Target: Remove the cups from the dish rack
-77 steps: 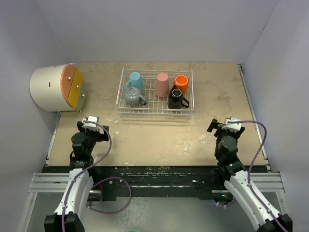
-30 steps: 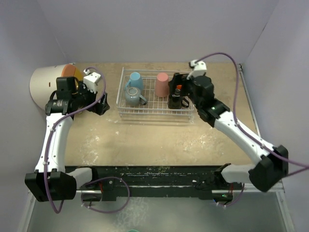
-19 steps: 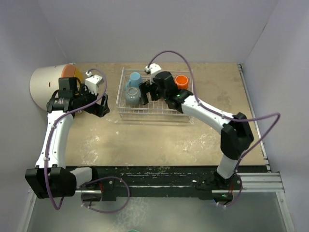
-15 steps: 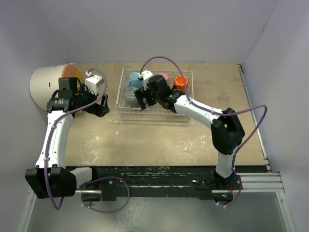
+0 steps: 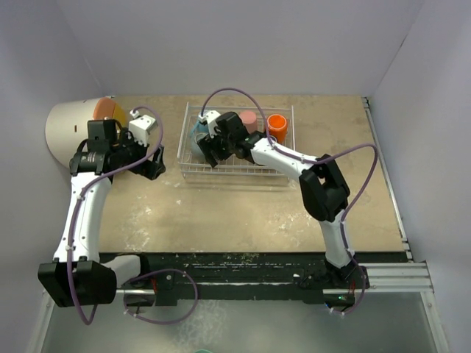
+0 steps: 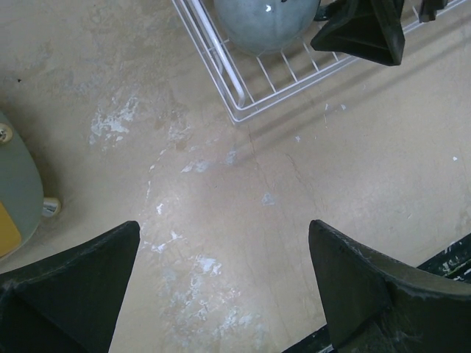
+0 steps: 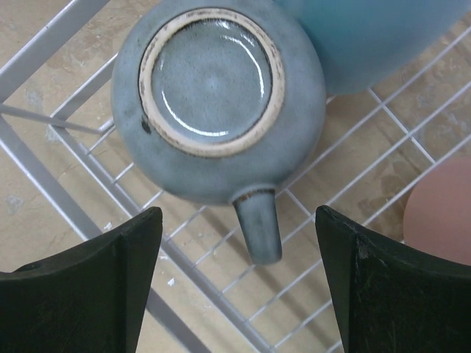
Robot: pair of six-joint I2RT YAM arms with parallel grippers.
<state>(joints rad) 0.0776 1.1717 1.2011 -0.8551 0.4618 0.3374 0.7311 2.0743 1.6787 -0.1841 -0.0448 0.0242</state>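
The white wire dish rack (image 5: 287, 168) stands at the back middle of the table. My right gripper (image 5: 208, 153) is open, low over the rack's left end. In the right wrist view its fingers (image 7: 81, 294) straddle the handle (image 7: 259, 229) of the upside-down grey-teal mug (image 7: 217, 103) without touching it. The light blue mug (image 7: 368, 37) stands behind it, and the pink tumbler (image 5: 248, 118) and orange mug (image 5: 277, 125) further right. The black mug is hidden behind my right arm. My left gripper (image 5: 151, 166) is open and empty over bare table left of the rack (image 6: 235, 110).
A cream cylinder with an orange-yellow face (image 5: 77, 132) lies at the back left, close to my left arm; its edge shows in the left wrist view (image 6: 15, 191). Walls close the table on three sides. White scuffs mark the tabletop (image 6: 191, 265).
My right arm has reached into the rack and swept left from the table's right side to the grey-teal mug. My left arm has raised to the rack's left and has since barely moved.
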